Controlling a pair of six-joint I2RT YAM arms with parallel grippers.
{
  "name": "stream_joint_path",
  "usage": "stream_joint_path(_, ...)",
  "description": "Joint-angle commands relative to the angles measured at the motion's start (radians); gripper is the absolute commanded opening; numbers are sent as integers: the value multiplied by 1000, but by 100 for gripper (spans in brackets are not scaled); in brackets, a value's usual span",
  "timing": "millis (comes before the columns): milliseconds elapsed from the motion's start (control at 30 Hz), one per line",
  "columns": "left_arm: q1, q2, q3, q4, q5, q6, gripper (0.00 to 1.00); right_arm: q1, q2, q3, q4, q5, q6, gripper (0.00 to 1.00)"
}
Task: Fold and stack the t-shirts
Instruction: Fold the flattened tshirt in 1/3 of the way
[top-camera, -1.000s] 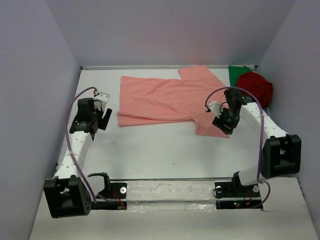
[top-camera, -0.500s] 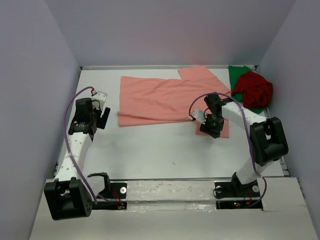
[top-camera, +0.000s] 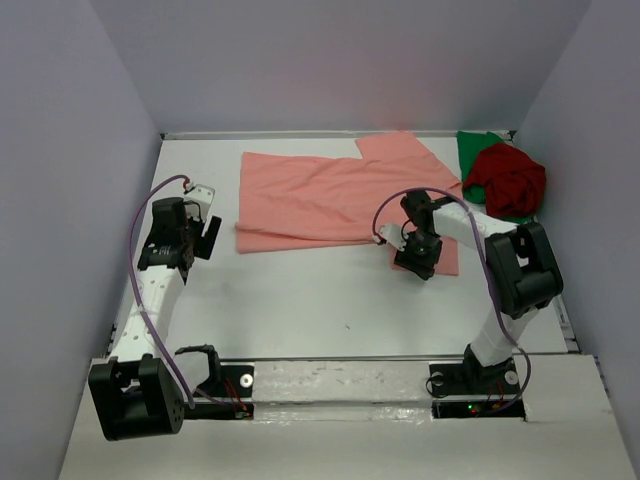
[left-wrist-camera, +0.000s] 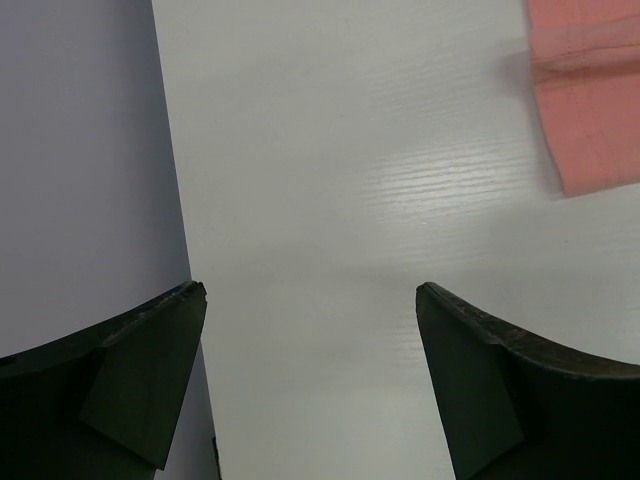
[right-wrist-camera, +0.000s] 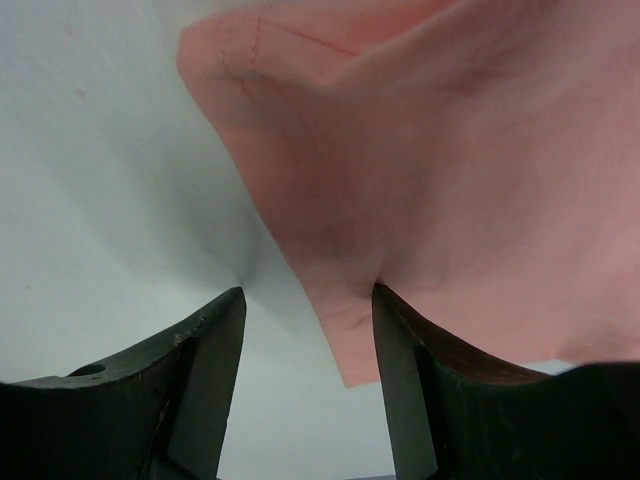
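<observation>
Pink shirt (top-camera: 320, 195) is soft, floppy: pinch its sleeve edge. Your right gripper (right-wrist-camera: 309, 295) gapes round it; left gripper (left-wrist-camera: 310, 288) gapes empty.

The salmon-pink t-shirt (top-camera: 320, 195) lies spread mostly flat, faintly rumpled, across the upper middle of the top view, while the dark red t-shirt (top-camera: 510, 178) sits bunched at upper right, partly covering the green t-shirt (top-camera: 474, 146).
</observation>
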Motion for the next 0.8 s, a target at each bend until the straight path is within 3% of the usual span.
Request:
stream_joint_path(0,4,-20,-3,23,12,-4,99,24,46,45,24,-8,19,59)
stream_joint_path(167,4,-30,-6,23,15,-1,99,24,78,57,43,-13,20,58)
stream_joint_path(300,4,-33,-6,19,13,0,99,24,107,65,46,-8,26,31)
stream_joint_path(500,4,-25,5,13,25,0,99,24,101,64,37,13,26,1)
stream_joint_path(767,4,-20,25,-1,36,-3,99,24,-8,85,-48,21,29,0)
